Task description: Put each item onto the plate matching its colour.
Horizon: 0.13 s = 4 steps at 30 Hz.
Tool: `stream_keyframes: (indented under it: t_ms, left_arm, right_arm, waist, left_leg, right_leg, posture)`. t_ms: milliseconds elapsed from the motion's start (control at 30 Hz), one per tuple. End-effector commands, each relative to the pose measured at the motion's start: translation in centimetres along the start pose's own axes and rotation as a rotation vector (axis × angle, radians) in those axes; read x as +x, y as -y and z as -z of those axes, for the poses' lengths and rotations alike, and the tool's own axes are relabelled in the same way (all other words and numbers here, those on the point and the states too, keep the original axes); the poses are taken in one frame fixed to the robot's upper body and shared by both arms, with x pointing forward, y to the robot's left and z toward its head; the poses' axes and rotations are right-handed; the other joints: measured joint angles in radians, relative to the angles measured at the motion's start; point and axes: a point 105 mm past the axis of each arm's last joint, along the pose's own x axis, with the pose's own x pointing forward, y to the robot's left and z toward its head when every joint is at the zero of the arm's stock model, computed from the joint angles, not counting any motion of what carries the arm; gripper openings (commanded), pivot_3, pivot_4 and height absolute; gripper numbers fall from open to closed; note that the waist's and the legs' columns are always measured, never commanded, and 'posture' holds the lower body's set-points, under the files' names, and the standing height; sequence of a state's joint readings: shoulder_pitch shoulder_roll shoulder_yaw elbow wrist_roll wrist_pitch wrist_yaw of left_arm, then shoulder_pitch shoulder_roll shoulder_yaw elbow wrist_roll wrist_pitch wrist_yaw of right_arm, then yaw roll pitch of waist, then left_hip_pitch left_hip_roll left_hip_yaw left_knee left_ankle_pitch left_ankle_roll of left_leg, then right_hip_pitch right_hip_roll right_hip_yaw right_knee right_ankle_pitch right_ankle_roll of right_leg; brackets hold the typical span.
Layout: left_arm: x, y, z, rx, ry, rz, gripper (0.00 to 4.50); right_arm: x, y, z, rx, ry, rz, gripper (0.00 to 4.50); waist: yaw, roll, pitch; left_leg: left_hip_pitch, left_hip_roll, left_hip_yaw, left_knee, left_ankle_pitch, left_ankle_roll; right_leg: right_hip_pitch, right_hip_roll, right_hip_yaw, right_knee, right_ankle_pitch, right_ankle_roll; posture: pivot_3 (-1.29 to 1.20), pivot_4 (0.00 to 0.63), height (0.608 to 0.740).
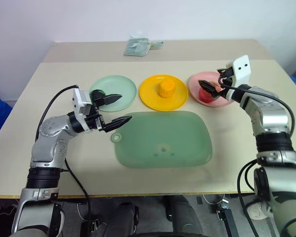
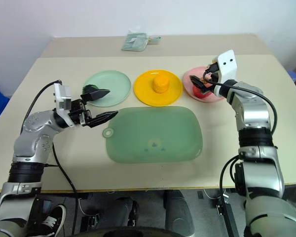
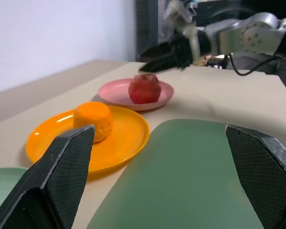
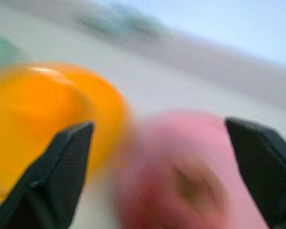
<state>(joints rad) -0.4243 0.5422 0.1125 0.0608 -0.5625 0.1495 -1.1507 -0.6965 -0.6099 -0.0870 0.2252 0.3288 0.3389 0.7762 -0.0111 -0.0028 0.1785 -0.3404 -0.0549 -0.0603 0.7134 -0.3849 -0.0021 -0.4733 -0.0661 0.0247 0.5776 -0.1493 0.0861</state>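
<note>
Pink-red, the peach-like toy fruit (image 3: 144, 88) sits on the round pink plastic plate (image 1: 197, 84) toward the table's (image 1: 34, 148) right edge, the right gripper (image 1: 211, 86) spread empty above it. The orange-yellow toy fruit (image 1: 165, 89) rests on the round yellow plate (image 1: 150, 96); the left gripper (image 1: 115, 109) gapes empty beside the mint-green plate (image 1: 119, 85).

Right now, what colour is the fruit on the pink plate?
Pink-red; the fruit sits on the pink plate, clearest in the left wrist view.

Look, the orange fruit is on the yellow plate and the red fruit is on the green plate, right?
Not quite. The orange fruit is on the yellow plate, but the red fruit sits on the pink plate, not the green one. The left wrist view shows it plainly.
</note>
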Motion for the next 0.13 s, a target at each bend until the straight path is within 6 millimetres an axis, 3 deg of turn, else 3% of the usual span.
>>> stream_keyframes:
  t_ms: [33, 133]
  left_arm:
    - [-0.6, 0.2, -1.3, 0.042, 0.025, 0.019, 4.50]
    - [-0.5, 0.3, -1.5, 0.039, 0.027, 0.039, 4.50]
  right_arm:
    - [-2.7, -7.9, -0.6, -0.002, 0.019, -0.401, 4.47]
    - [-4.0, -9.9, -0.5, 0.038, 0.012, -0.494, 4.47]
  waist:
    - [0.009, 0.000, 0.000]
    - [0.007, 0.000, 0.000]
  left_leg:
    - [0.000, 0.000, -0.002, 0.000, 0.000, 0.000]
    - [0.000, -0.002, 0.001, 0.004, -0.001, 0.003]
  right_leg:
    - [0.001, 0.000, -0.001, 0.000, 0.000, 0.000]
    - [0.002, -0.002, 0.000, -0.001, 0.000, 0.000]
  posture:
    - [0.00, 0.150, 0.740]
    - [0.00, 0.150, 0.740]
